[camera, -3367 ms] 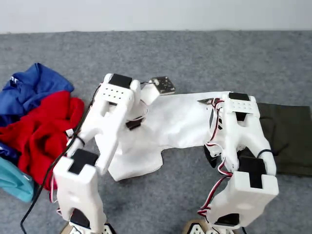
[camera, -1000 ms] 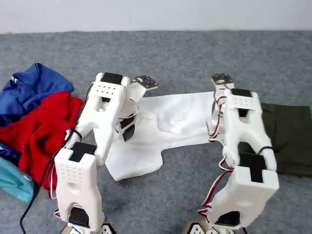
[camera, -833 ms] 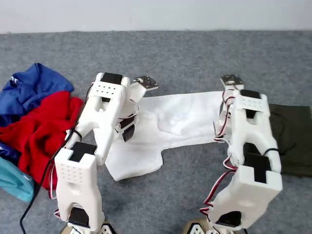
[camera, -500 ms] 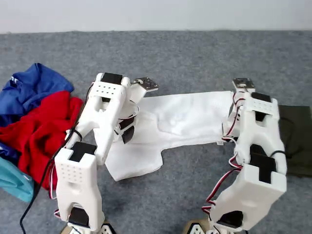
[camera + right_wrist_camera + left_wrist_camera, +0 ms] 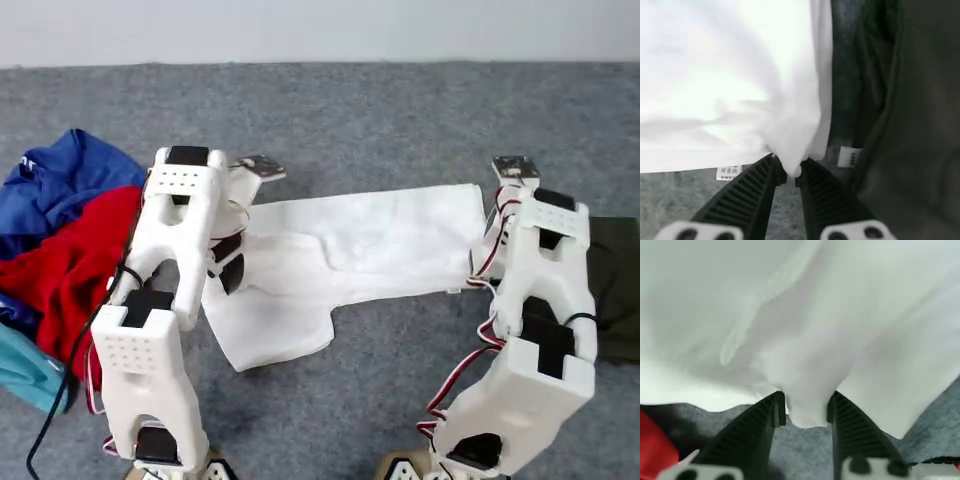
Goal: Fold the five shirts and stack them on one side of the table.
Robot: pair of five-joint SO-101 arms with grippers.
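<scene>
A white shirt [image 5: 360,250] lies stretched across the middle of the grey table between both arms. My left gripper [image 5: 805,410] is part open around a bunched fold at the white shirt's [image 5: 805,330] left side; in the high view the left arm [image 5: 185,220] stands over that edge. My right gripper [image 5: 789,172] is shut on the white shirt's [image 5: 730,75] right edge, next to a dark olive shirt [image 5: 905,100]. In the high view the right arm [image 5: 540,260] covers part of the olive shirt [image 5: 612,280]. A red shirt [image 5: 60,270], a blue shirt [image 5: 60,185] and a teal shirt [image 5: 25,370] lie heaped at the left.
The grey carpeted table [image 5: 400,110] stretches bare behind the arms up to a white wall. A black cable [image 5: 60,420] hangs by the left arm's base. The heap of shirts crowds the left edge; the olive shirt lies flat at the right edge.
Both arms have moved apart, the left one leftward and the right one rightward, and the white shirt has been pulled wider and flatter between them.
</scene>
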